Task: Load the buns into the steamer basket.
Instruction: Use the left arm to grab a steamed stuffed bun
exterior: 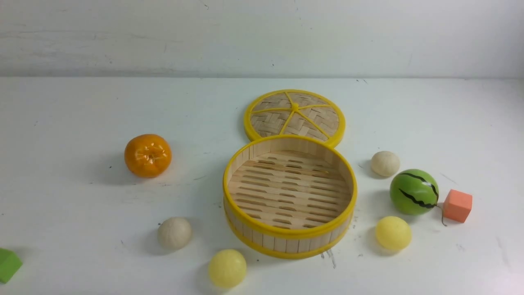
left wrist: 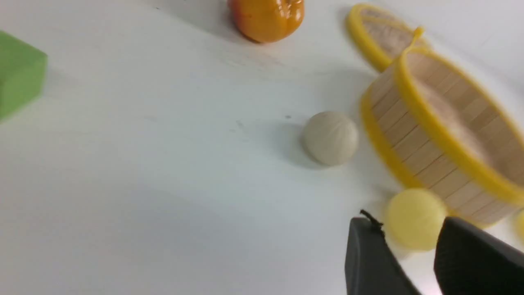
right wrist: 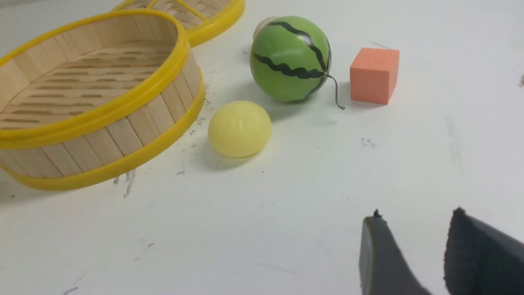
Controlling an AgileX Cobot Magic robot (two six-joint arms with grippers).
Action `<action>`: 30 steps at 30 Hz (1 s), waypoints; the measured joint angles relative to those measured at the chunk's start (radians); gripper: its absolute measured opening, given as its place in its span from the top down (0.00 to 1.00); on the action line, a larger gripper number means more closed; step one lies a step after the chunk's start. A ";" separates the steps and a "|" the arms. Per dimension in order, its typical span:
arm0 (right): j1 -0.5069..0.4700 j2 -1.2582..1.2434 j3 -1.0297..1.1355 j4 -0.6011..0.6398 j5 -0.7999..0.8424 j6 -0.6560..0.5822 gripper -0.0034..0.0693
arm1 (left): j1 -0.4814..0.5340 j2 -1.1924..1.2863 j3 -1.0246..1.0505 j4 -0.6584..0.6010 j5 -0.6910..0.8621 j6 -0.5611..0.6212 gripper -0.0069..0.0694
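Bamboo steamer basket, round, yellow-rimmed; four small round buns near its wall; wide white table all round. Left gripper, right gripper: jaws apart.

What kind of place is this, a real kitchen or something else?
Probably a robot practice tabletop, not a kitchen: a scuffed white table against a plain white wall, with a green striped watermelon ball, an orange foam cube and a round bamboo steamer basket laid out like props.

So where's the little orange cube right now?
In the front view the orange cube sits far out on the right side, just right of the watermelon ball, with a small gap between them.
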 joint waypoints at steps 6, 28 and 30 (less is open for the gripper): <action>0.000 0.000 0.000 0.000 0.000 0.000 0.62 | 0.000 0.000 0.000 -0.289 -0.179 -0.090 0.60; 0.000 0.000 0.000 0.000 0.000 0.000 0.62 | 0.000 0.755 -0.673 -0.165 0.687 0.328 0.93; 0.000 0.000 0.000 0.000 0.000 0.000 0.62 | 0.000 0.859 -0.699 -0.127 0.681 0.357 0.93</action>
